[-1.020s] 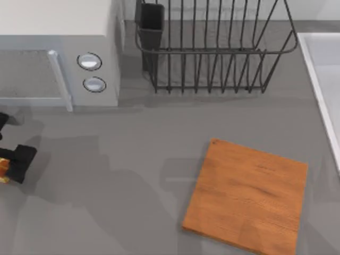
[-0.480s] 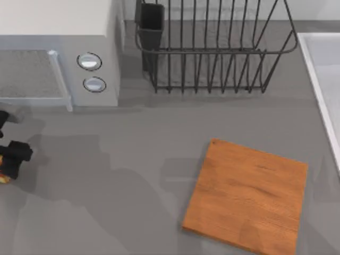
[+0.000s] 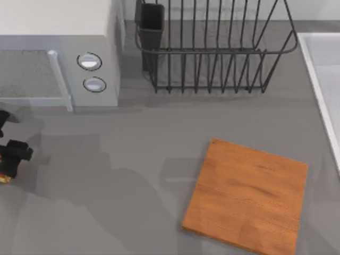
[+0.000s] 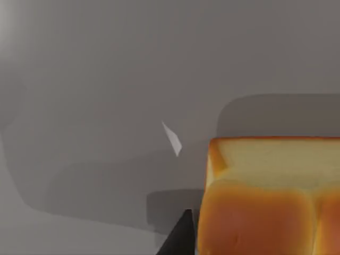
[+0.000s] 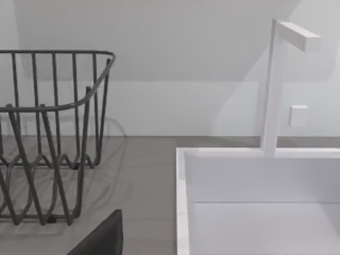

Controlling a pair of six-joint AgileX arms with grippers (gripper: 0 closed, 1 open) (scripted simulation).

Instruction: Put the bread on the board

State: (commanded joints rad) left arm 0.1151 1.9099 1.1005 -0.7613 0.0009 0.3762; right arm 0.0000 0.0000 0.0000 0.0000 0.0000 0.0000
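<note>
The task is at an early stage: the board (image 3: 247,195) lies bare at about 5 o'clock on the surface (image 3: 133,159), and the bread (image 4: 271,196) is far from it, at the 9 o'clock edge in the top view, where only an orange sliver shows beside the left end effector (image 3: 9,159). In the left wrist view the loaf sits close up, with one dark fingertip (image 4: 180,236) just beside its side. The end effector seems to be at the loaf, but whether it is clamped on it I cannot tell. What is left is the whole carry across to the board and the release.

The wire dish rack (image 3: 212,48) at 12 o'clock holds a dark cup (image 3: 151,24) at its corner; the white sink (image 5: 255,202) at 3 o'clock looks empty. The right end effector (image 5: 101,239) is parked near the sink.
</note>
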